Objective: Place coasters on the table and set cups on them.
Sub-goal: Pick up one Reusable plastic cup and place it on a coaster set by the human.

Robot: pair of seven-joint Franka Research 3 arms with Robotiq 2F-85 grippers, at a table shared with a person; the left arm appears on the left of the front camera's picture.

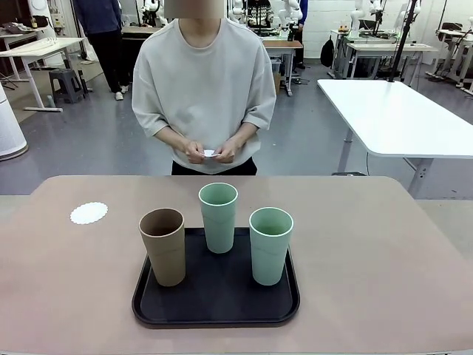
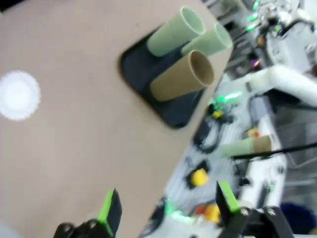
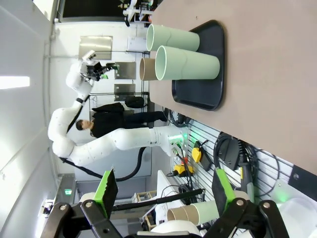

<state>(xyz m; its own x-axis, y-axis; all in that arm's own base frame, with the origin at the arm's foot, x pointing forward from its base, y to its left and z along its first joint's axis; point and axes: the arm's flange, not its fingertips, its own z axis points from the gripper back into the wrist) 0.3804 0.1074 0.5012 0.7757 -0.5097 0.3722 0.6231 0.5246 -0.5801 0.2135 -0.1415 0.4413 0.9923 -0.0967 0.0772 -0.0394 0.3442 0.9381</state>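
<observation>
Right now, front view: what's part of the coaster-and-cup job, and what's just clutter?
Job:
coaster; table; tan cup; far mint cup; near mint cup; white piece in the person's hands, likely a coaster.

Just there:
black tray under the cups; white table; stool.

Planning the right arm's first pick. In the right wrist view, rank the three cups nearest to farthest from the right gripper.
From the open right gripper:
1. Green cup, at the closest side of the tray.
2. Other green cup, beside it, farther back.
3. Brown cup, behind both, partly hidden.
</observation>
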